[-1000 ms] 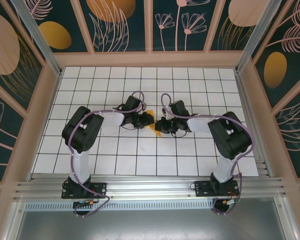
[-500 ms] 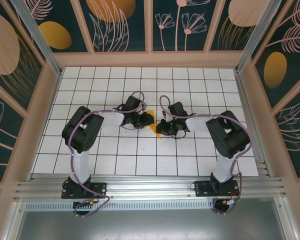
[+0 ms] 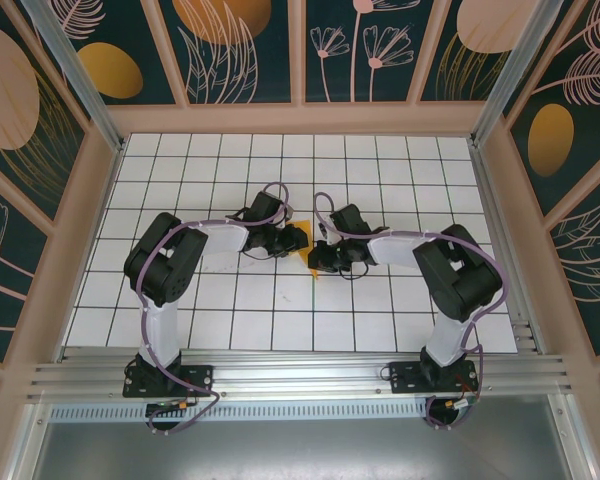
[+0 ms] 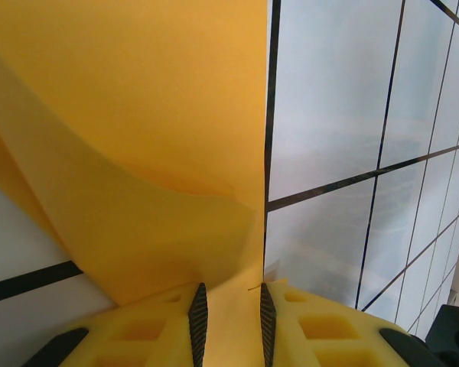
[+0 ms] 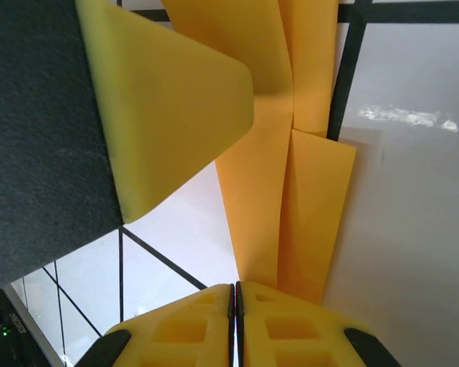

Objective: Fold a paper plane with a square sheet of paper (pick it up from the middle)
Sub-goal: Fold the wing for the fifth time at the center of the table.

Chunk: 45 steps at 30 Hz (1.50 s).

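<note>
Paper plane (image 5: 268,199) looks only partway to me: long folds in, wings not done. Left gripper (image 4: 232,306) stands part open over it, right gripper (image 5: 235,294) pressed together.

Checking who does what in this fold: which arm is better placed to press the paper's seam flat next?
Probably the right gripper: its fingers are shut, tips at the end of the folded paper beside its seam. The left gripper has paper between its fingers, but isn't pinching it.

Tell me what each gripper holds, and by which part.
The right gripper is shut on nothing, its tips at the narrow end of the folded paper. An edge of it lies between the jaws of the left gripper; they stand apart and don't pinch it.
</note>
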{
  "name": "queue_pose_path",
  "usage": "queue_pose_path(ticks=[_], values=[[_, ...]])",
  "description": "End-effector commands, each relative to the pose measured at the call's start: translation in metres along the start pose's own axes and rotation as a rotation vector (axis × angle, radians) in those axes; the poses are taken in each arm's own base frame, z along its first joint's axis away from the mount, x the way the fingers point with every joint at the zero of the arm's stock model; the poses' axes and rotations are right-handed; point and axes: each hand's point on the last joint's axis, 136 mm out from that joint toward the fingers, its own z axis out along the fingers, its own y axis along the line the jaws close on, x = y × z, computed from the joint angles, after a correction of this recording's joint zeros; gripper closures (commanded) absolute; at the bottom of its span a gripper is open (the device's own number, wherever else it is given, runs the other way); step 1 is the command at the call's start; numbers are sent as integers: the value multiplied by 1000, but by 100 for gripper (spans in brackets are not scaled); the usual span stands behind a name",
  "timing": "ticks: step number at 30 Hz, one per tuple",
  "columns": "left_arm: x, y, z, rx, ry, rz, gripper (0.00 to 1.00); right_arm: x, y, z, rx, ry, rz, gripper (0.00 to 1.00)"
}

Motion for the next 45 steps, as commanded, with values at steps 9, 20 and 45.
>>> queue_pose_path(ticks=[9,20,45], values=[[3,67,13,-218,-23,-33,71,-3,1,-14,68,-27,-17,89],[3,67,13,-217,-24,-32,71,-6,17,-3,-3,-8,-24,87],[3,71,13,-232,-27,-37,71,31,-23,12,97,102,51,88]])
